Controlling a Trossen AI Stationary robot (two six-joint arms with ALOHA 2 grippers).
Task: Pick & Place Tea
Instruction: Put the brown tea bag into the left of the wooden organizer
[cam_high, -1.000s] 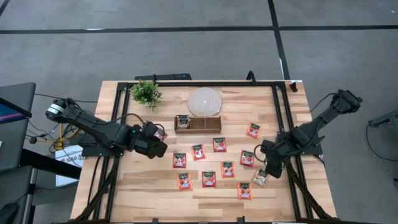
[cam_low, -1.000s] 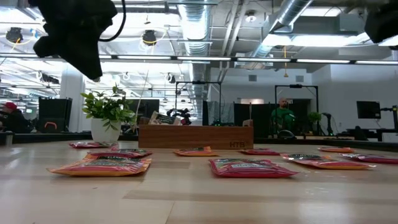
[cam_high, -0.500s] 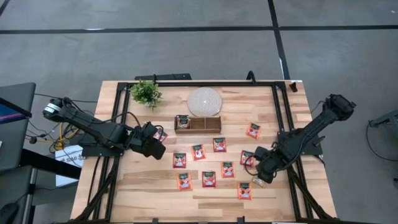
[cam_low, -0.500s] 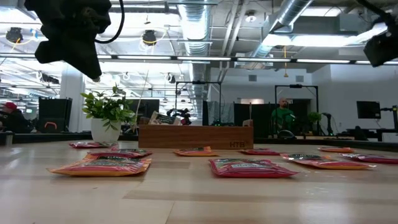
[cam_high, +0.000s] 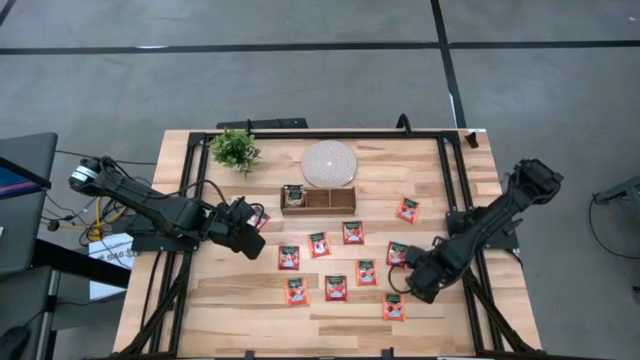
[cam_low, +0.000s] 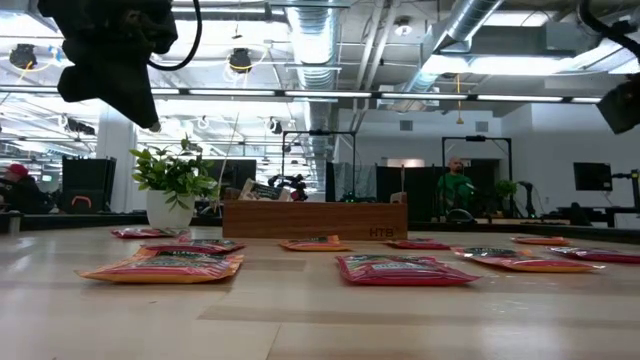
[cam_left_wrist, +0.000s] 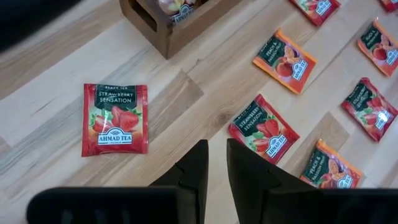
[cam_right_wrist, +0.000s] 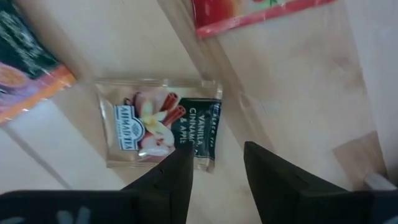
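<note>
We find the red-orange sachets (cam_high: 336, 288) lying flat across the table (cam_high: 250, 300) in front of the wooden tray (cam_high: 318, 199), one sachet inside its left compartment. The right gripper (cam_right_wrist: 214, 163) hangs low over a pale vanilla sachet (cam_right_wrist: 158, 122), jaws parted, gripping nothing. The left gripper (cam_left_wrist: 213, 163) hovers empty near a strawberry sachet (cam_left_wrist: 115, 118), jaws a narrow slit apart. A potted plant (cam_high: 235, 150) and white disc (cam_high: 328, 163) stand behind the tray, obstructing neither arm.
</note>
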